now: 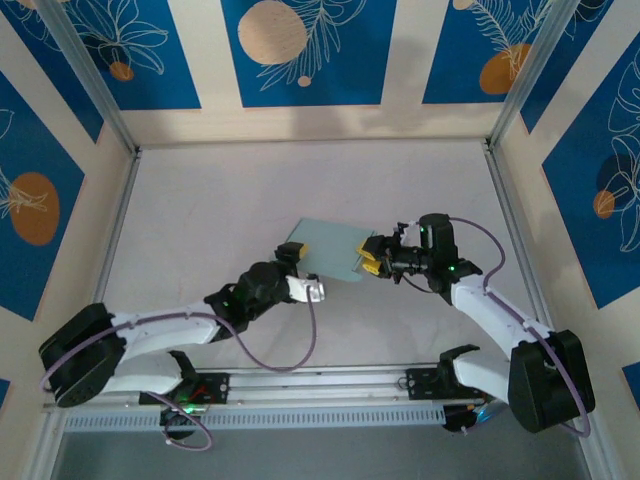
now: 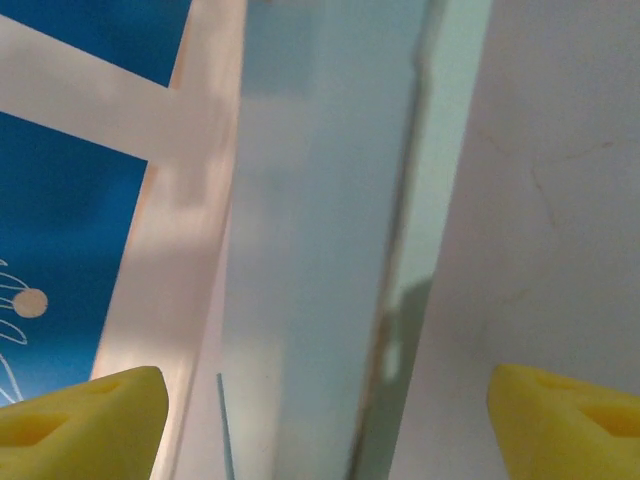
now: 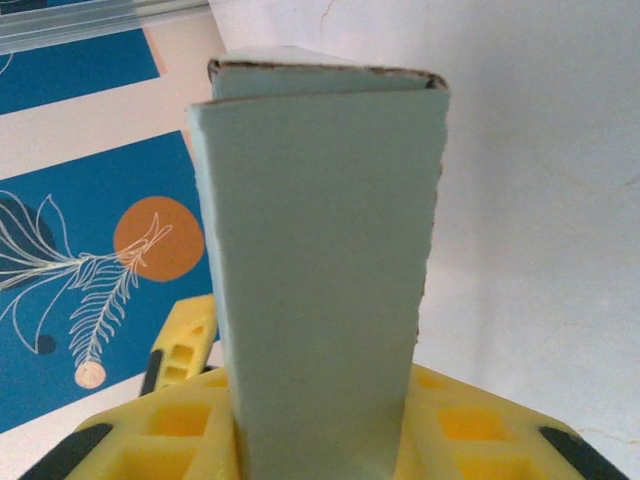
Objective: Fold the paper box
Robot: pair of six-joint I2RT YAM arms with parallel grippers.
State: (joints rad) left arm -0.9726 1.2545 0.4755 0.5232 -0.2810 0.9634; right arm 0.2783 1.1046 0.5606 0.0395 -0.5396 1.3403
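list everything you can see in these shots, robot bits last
paper box: one, pale grey-green card, mid-table, between the two hands
table: one, off-white, under everything
wall panels: several, blue with white leaf drawings and orange circles, on cream walls around the table
frame posts: two, silver, at the far corners
rail: one, silver, along the near edge
arms: two, white and black, bases at the near edge
cables: two, grey-purple, looping along the arms
left hand: one, yellow fingertips, open, either side of the box's left end
right hand: one, yellow pads, partly open around the box's right end
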